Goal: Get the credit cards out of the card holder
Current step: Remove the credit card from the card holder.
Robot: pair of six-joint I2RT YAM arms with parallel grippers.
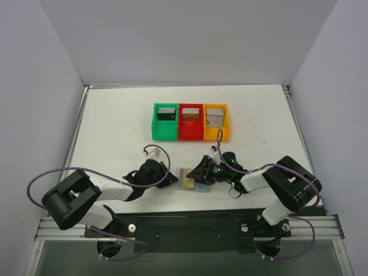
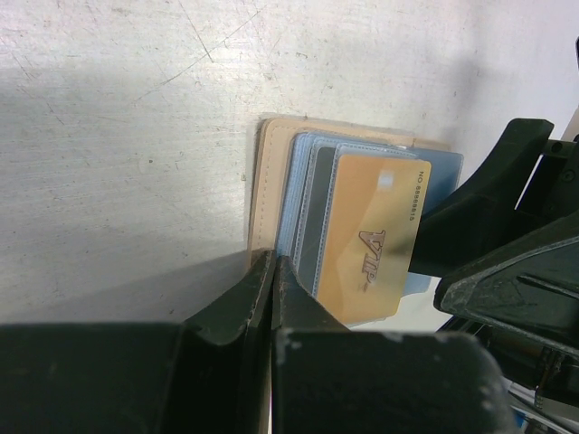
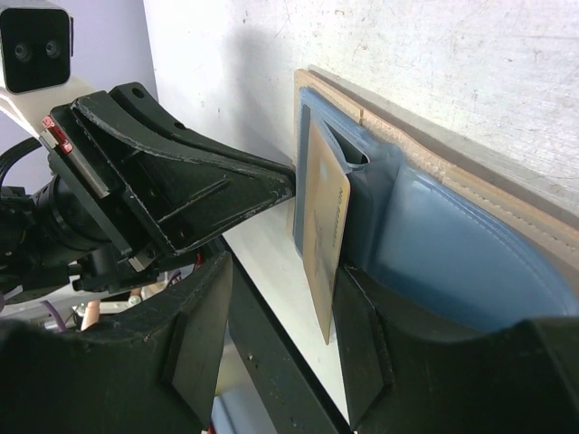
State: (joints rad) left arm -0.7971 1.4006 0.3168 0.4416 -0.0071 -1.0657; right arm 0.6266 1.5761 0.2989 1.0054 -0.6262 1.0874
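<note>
A white table (image 1: 115, 115) fills the floor of a plain booth, its top (image 2: 136, 136) scuffed and finely scratched. Pale blank walls rise from the far edge (image 1: 190, 40), left edge (image 1: 34, 115) and right edge (image 1: 339, 103). A metal rail (image 1: 57, 231) runs along the near edge. The light is even and the shadows are soft.

Green bin (image 1: 165, 122), red bin (image 1: 191, 122), orange bin (image 1: 216, 122) — a touching row, apparently joined — toward the far side of the scuffed white table (image 1: 115, 132).
</note>
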